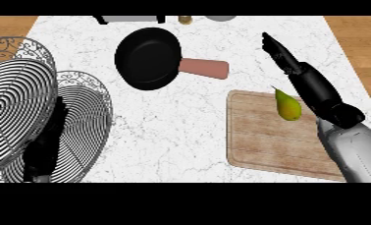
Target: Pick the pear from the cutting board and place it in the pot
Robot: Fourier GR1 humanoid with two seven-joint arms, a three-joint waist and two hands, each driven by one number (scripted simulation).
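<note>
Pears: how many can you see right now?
1. The pear lies on the cutting board, near its top edge, beside the right hand. The pot looks empty. The wire rack at left could hide something.

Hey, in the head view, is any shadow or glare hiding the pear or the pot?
Head view: even light, no glare; the pear shows plainly on the cutting board; the pot is so uniformly black that its inside shows no detail.

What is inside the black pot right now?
Nothing visible: the black pot shows only its dark interior. The pear lies on the cutting board, beside the right robot hand.
</note>
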